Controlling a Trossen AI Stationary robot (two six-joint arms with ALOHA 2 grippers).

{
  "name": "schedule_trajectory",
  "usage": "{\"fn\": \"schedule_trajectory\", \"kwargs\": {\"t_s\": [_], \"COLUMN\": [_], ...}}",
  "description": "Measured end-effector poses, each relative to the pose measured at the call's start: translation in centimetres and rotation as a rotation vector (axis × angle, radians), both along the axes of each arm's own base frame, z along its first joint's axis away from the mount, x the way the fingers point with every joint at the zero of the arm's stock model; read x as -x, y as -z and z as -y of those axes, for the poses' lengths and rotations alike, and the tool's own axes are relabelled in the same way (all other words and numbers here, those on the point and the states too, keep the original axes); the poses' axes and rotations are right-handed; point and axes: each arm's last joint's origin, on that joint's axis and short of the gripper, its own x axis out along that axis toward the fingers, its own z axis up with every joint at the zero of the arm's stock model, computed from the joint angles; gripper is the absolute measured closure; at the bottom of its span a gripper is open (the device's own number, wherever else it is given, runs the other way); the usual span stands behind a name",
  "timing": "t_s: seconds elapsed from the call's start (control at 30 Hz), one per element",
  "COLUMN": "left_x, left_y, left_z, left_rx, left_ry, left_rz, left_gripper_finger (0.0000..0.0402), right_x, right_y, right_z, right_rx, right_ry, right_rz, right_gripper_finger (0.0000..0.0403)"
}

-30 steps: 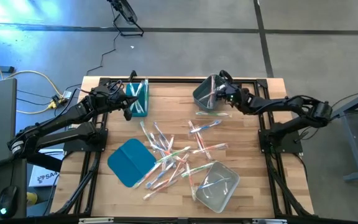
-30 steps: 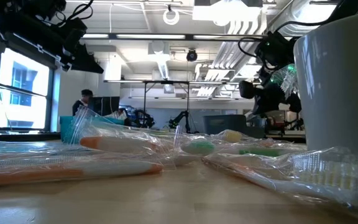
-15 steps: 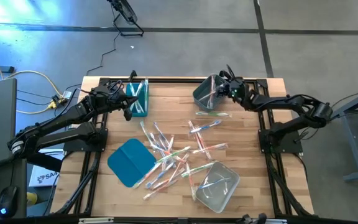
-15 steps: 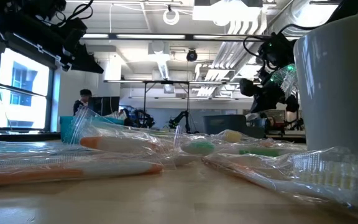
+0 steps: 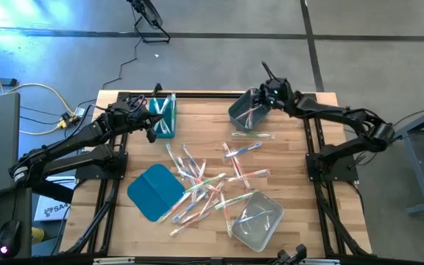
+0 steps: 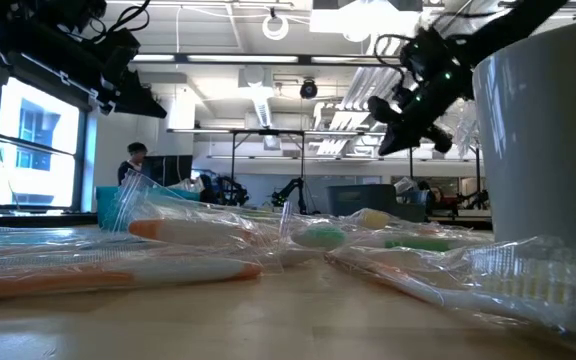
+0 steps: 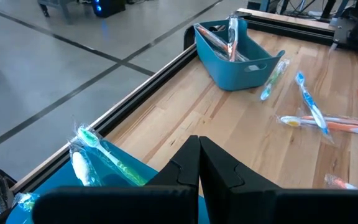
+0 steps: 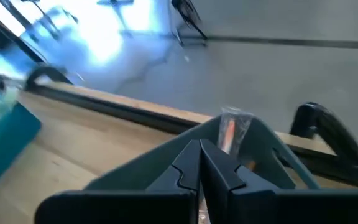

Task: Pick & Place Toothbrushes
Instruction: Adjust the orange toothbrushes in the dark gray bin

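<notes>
Several wrapped toothbrushes (image 5: 205, 180) lie scattered on the middle of the wooden table (image 5: 300, 184). More stand in the teal bin (image 5: 164, 116) at the far left and in the grey bin (image 5: 243, 110) at the far right. One green toothbrush (image 5: 250, 135) lies beside the grey bin. My left gripper (image 5: 152, 126) hangs shut and empty over the teal bin's near left side, its fingers (image 7: 199, 158) closed together. My right gripper (image 5: 262, 97) is shut and empty, raised over the grey bin's far right rim (image 8: 253, 134), where one toothbrush (image 8: 230, 130) leans upright.
A flat teal lid (image 5: 153, 191) lies near the table's left front. A clear bin (image 5: 256, 219) with one toothbrush stands at the near right. Black frame rails (image 5: 212, 94) run along the table's edges. A person (image 6: 138, 160) sits far behind in the room.
My right gripper has risen from beside the grey bin and swung toward the table's far edge, ending above the bin's far rim. It has tipped nearer to level. It stays shut. The toothbrushes have not moved.
</notes>
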Motion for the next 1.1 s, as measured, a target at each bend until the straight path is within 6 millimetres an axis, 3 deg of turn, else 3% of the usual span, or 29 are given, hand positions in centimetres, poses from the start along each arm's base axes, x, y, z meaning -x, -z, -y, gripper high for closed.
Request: {"fn": "schedule_trajectory", "kwargs": {"t_s": [0.2,0.33,0.67,1.1], "left_x": [0.0,0.0,0.0,0.0], "left_y": [0.0,0.0,0.0,0.0], "left_z": [0.0,0.0,0.0,0.0], "left_rx": [0.0,-0.001,-0.013,-0.013], "left_ry": [0.0,0.0,0.005,0.005], "left_rz": [0.0,0.001,-0.007,-0.008], "left_gripper_finger": [0.04,0.04,0.04,0.04], "right_x": [-1.4,-2.7,-6.1,-8.3], "right_y": [-2.8,-3.3,-1.8,0.2], "right_z": [0.7,1.6,4.1,6.1], "right_rx": [-0.06,-0.086,-0.224,-0.351], "right_ry": [-0.02,-0.043,-0.073,-0.087], "right_rz": [-0.102,-0.146,-0.311,-0.49], "right_gripper_finger": [0.0401,0.0401,0.0401,0.0401]}}
